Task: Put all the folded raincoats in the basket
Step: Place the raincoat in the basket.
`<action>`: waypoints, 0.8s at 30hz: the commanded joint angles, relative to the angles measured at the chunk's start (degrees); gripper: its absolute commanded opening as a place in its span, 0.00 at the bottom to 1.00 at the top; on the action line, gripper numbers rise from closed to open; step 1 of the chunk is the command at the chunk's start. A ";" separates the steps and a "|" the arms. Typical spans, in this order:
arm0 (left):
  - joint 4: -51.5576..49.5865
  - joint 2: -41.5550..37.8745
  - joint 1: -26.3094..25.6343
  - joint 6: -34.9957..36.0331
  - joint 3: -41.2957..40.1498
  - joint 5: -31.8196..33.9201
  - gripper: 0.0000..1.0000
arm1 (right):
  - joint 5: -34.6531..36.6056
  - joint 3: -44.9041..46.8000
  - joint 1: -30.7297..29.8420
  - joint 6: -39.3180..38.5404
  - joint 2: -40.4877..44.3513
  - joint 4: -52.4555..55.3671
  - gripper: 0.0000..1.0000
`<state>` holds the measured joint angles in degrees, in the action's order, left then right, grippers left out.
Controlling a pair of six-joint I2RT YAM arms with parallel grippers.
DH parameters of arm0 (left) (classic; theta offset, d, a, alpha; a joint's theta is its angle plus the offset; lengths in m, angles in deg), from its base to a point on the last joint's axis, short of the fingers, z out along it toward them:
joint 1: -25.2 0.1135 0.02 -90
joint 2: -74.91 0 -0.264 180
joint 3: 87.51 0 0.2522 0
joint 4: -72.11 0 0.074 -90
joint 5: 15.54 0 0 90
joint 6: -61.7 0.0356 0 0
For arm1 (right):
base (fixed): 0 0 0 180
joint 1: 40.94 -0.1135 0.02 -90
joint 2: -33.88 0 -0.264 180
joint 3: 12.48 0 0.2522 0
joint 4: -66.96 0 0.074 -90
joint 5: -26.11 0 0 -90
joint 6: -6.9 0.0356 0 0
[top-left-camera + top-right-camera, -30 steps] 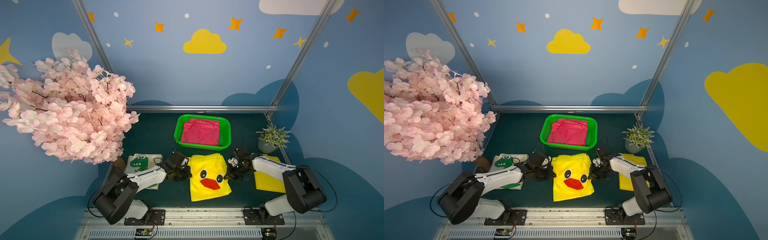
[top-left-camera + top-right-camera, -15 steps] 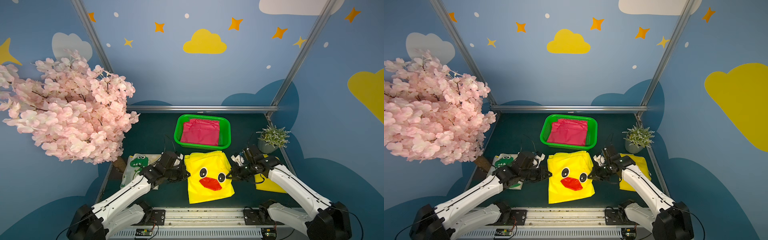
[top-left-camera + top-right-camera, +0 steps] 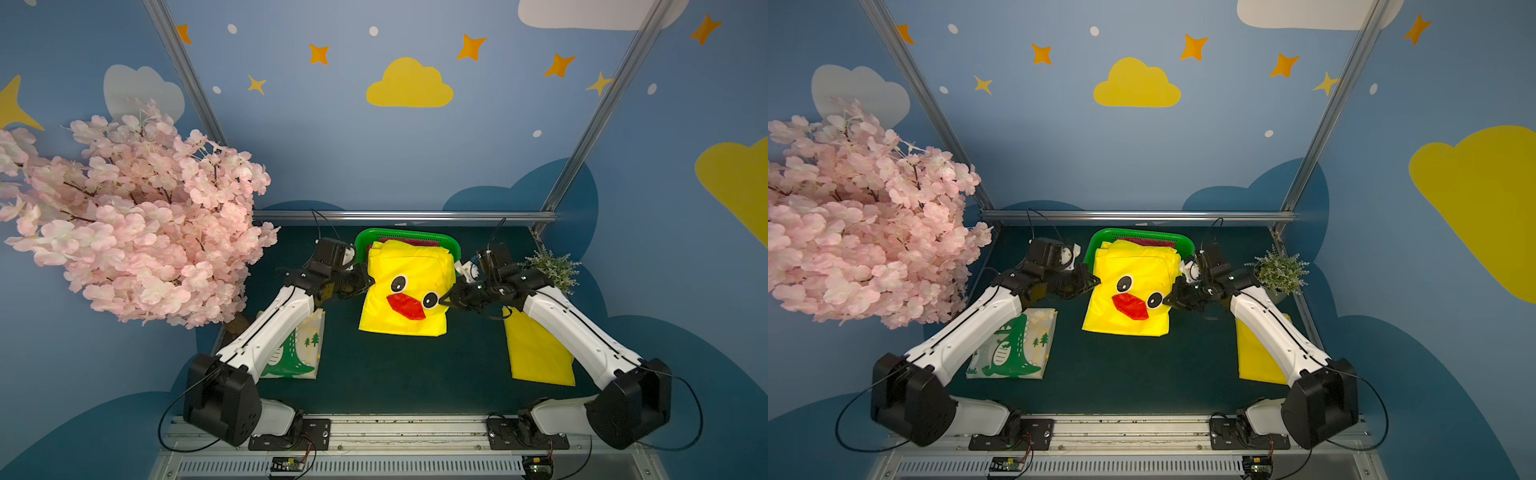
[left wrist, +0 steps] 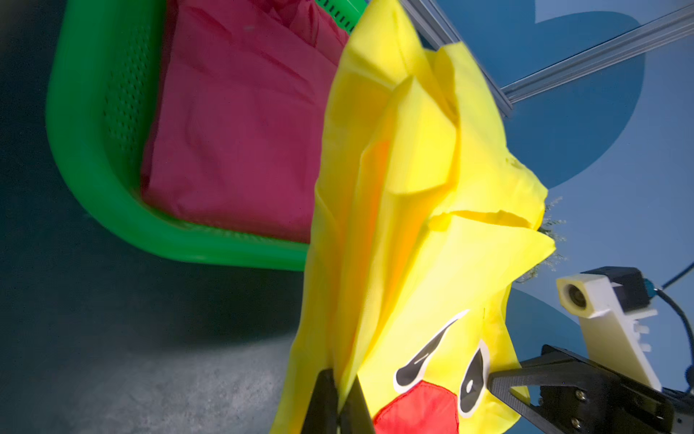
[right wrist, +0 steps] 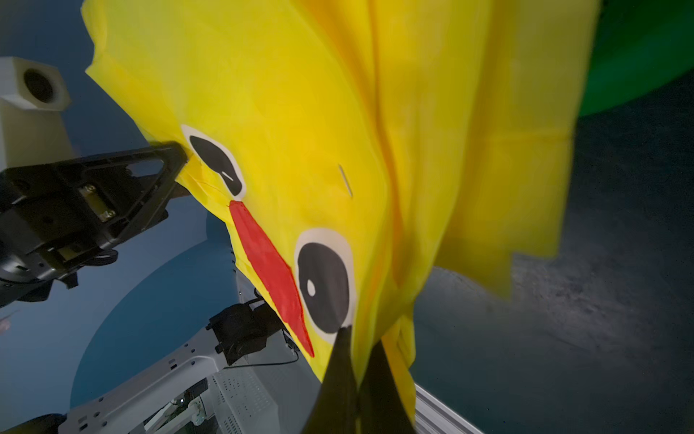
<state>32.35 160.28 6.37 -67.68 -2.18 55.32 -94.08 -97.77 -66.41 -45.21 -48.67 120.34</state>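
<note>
Nearer than the basket (image 3: 360, 249), two folded raincoats lie on the mat: a dinosaur one (image 3: 301, 353) toward its left and a plain yellow one (image 3: 536, 357) toward its right. The duck raincoat (image 3: 405, 328) is held lifted at the basket's near side, clamped at its side edges by the left gripper (image 3: 368, 284) and the right gripper (image 3: 446, 300). Carrying over, lowering and release are judged outstanding. One red raincoat (image 4: 233, 131) is seen inside. Counted: four raincoats, one basket, two grippers.

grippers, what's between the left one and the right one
The yellow duck raincoat, pinched at its sides by the left gripper and right gripper; both top views show it.
</note>
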 commanded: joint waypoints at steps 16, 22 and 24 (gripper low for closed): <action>-11.29 36.75 5.57 11.24 38.97 -3.10 0.02 | -0.37 -22.07 6.57 -1.48 -29.57 -4.12 0.00; -11.71 39.90 5.72 12.57 38.57 -2.42 0.02 | -0.21 -22.15 6.88 -2.64 -32.87 -4.11 0.00; -11.71 40.94 5.69 12.94 38.71 -2.35 0.02 | -0.39 -22.83 7.05 -2.73 -34.35 -4.11 0.00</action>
<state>21.62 200.19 11.49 -56.51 35.26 52.70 -93.82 -118.43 -59.77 -46.72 -81.36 115.81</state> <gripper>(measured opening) 0.050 0.048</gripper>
